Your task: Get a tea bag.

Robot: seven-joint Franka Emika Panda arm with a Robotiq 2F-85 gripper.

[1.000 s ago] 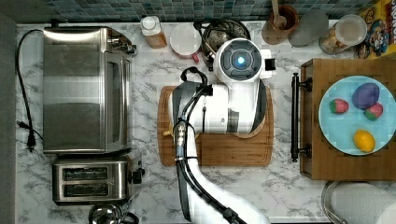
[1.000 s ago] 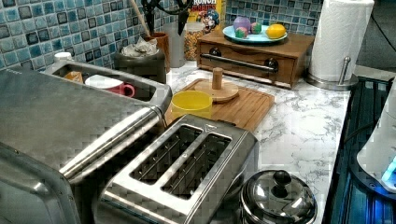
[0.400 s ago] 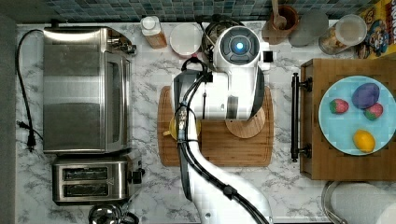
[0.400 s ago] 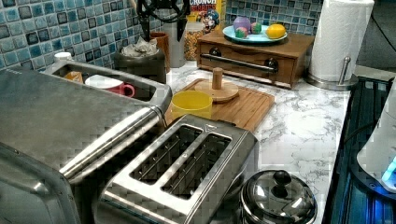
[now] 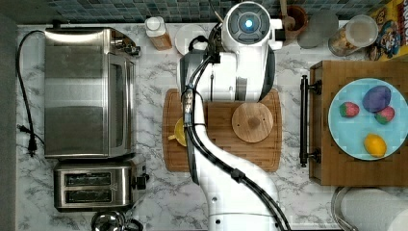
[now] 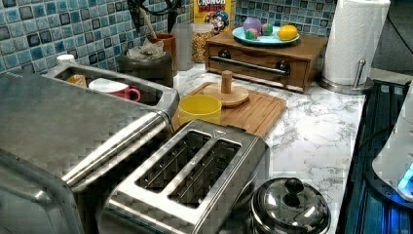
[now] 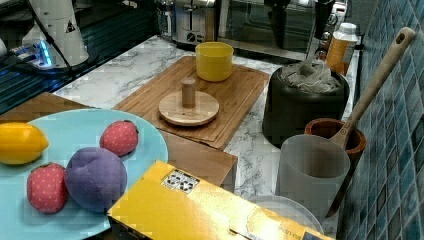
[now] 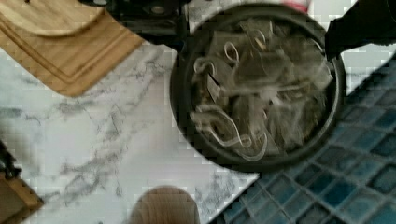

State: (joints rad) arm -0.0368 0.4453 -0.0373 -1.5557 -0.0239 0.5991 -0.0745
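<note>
The small, flat, pale grey-beige paper tea bags lie heaped with their curling strings inside the dark round bowl, which stands on the white marbled table against the blue tiled wall. The round wooden lid with its peg handle rests aside on the slatted wooden cutting board, leaving the bowl open from above, presumably so the sachets can be reached.

The wrist view looks straight down into the bowl and shows the separate sachets. The right view shows them only as a crumpled mound above the rim, with the dark pincer hanging over it beside the yellow cup. In the top view the white robot arm covers the bowl. The left view shows the mound low beneath the pincer. Its fingers appear spread, holding nothing.
</note>
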